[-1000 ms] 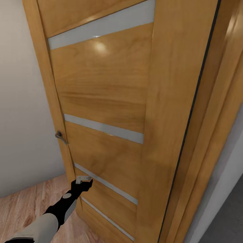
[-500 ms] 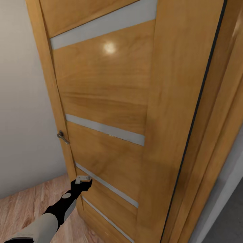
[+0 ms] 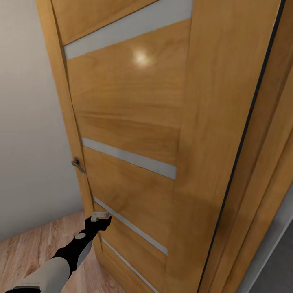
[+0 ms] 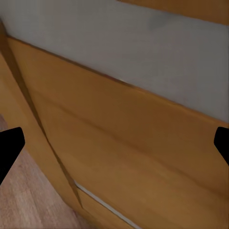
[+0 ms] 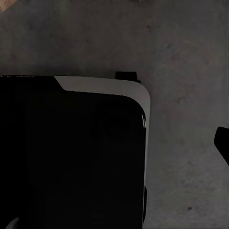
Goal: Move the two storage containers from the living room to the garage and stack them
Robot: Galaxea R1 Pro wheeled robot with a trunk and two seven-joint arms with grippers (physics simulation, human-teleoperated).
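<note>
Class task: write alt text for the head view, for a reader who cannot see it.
A tall honey-coloured wooden door with pale horizontal glass strips dominates the picture, a small metal handle at its left edge. The robot's left gripper reaches up from the lower left to the door's lower part, above a light wood-plank floor.

Glossy varnished wood door (image 3: 134, 118) with matt frosted strips (image 3: 129, 158), metal handle (image 3: 77, 164), wood-plank flooring (image 3: 24, 252).
</note>
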